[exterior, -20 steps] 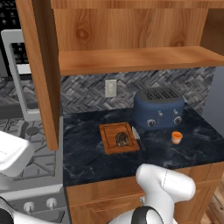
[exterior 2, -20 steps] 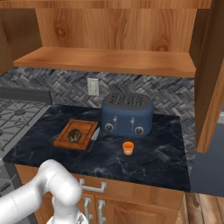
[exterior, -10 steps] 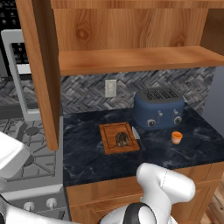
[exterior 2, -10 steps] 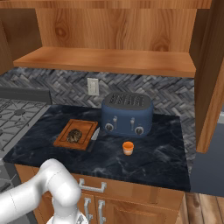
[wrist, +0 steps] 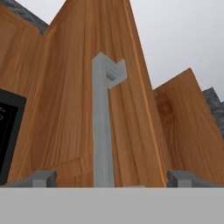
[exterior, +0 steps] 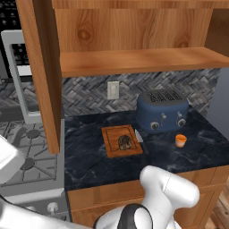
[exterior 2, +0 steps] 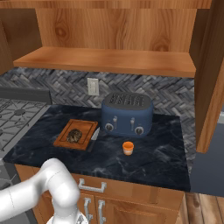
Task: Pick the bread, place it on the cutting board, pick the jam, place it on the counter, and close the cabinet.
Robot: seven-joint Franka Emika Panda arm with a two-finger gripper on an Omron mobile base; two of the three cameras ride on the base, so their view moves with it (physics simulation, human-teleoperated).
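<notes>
Hand view: cabinet (wrist: 65, 109) door's handle (wrist: 103, 131) stands centred between the spread jaws.

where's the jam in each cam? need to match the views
Left base view: the jam sits on the counter at right, in front of the toaster's right end.
Right base view: the jam is near centre, in front of the toaster.
Hand view: not in it.
Shared landmark: the toaster.
</notes>
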